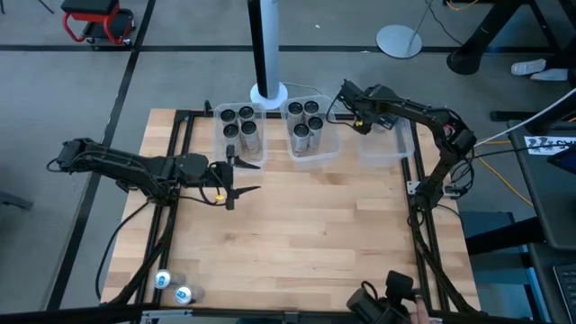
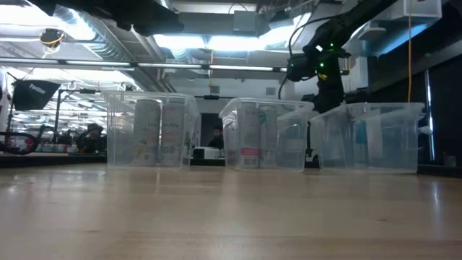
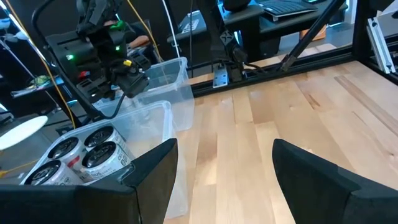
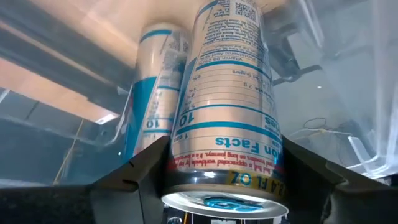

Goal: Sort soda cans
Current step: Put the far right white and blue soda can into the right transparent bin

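Printed cylindrical metal soda can (image 4: 227, 106) sits clamped in right pincer (image 4: 227, 171).

Count of cans, bins and arms on the bench (image 1: 297, 225)

Three clear bins (image 1: 241, 130): four dark-topped cans (image 1: 238, 121) in one, four in the next (image 1: 305, 123); two blue-topped cans (image 1: 173, 287) near a bench corner; two arms.

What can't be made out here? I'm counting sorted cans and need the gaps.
- Right bin contents: high view, the right claw and arm cover it.
- Two cans at the table's near corner: high view, too small to tell brand.
- Left bin count: low view, cans overlap.
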